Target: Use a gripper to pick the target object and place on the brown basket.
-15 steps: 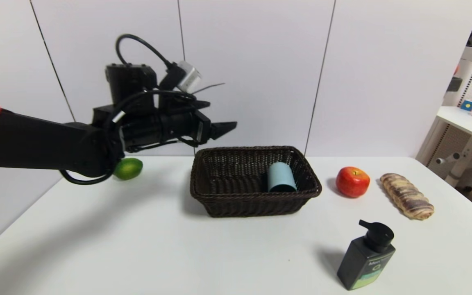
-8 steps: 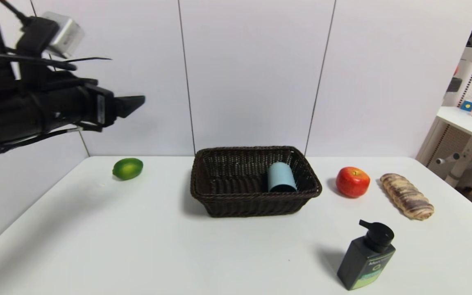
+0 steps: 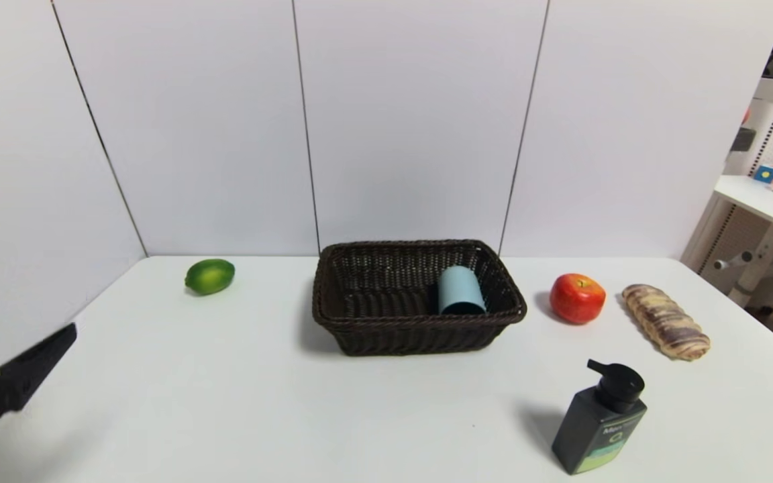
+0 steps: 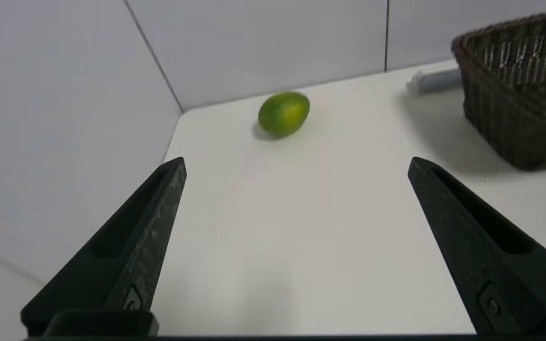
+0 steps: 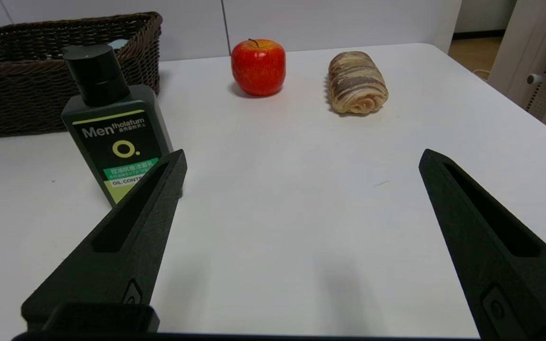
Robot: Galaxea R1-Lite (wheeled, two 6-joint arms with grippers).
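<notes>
**Three cameras, one white table**

The head camera looks forward and down from above the near edge, taking in the whole table (image 3: 225, 402) with the brown basket (image 3: 420, 335) at 12 o'clock. The left wrist camera sits low at about 9 o'clock, facing out between the left gripper (image 4: 296, 163) tips toward the lime (image 4: 284, 113). The right wrist camera is low and close to the pump bottle (image 5: 114, 137). All three views share the basket.

left gripper (image 4: 296, 163) — matte black, pointed | right gripper (image 5: 301, 156) — same, screw near base
</notes>
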